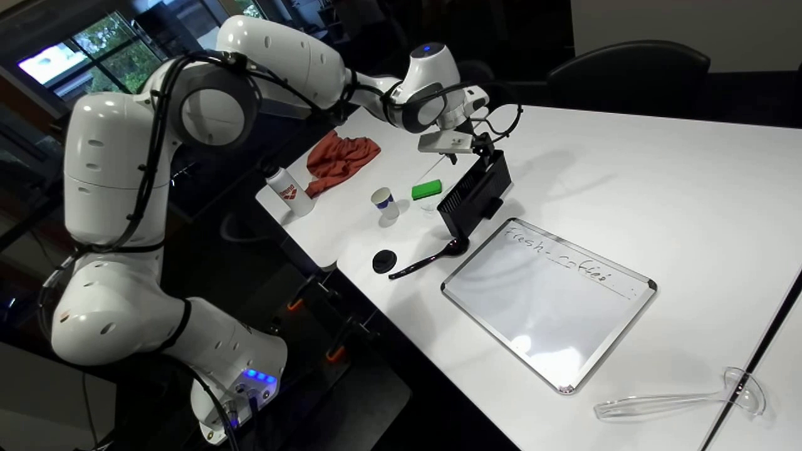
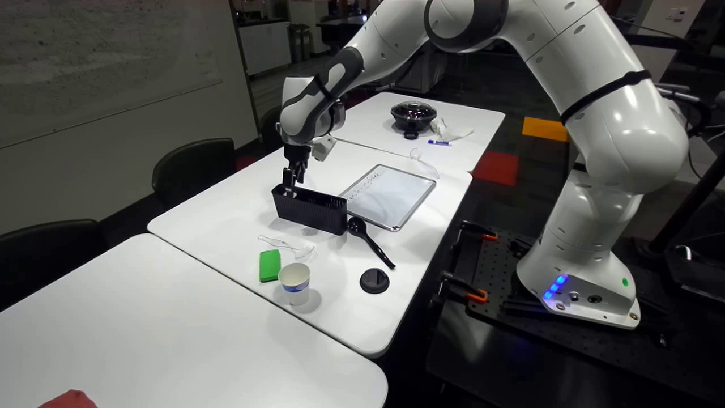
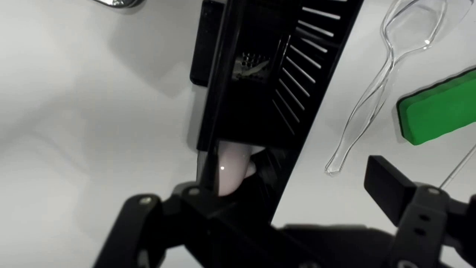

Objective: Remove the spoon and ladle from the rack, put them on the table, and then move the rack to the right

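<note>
Partly hidden by wide-spread jaws, the rack (image 3: 256, 115) shows an indistinct pinkish shape (image 3: 233, 167) inside.

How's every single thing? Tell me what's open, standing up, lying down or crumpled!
Claw: wide open
Rack: standing upright, something pinkish inside
Ladle: lying on the table
Clear spoon beside the green block: lying down
Other clear spoon: lying down
Cup: standing, open top
Black lid: lying flat
Bottle: standing, closed
Whiteboard: lying flat, written on
Cloth: crumpled
Pot: covered, it seems
Marker: lying down
</note>
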`<control>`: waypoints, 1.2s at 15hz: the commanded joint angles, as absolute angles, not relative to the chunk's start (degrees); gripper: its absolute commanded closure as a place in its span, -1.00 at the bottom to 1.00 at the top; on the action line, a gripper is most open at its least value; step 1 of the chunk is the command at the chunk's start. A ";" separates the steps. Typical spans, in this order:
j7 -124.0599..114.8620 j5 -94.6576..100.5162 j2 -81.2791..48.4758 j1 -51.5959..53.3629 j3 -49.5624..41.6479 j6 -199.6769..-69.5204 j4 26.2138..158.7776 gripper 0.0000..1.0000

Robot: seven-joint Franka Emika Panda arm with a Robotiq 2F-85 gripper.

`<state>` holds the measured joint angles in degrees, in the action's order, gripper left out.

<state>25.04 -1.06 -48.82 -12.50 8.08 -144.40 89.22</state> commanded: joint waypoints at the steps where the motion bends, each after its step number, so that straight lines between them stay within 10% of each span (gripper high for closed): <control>1: 23.06 -1.18 -45.99 -10.90 7.34 -143.16 91.31 -1.00; 18: 7.15 1.80 -47.63 -2.17 -0.36 -136.77 90.76 -1.00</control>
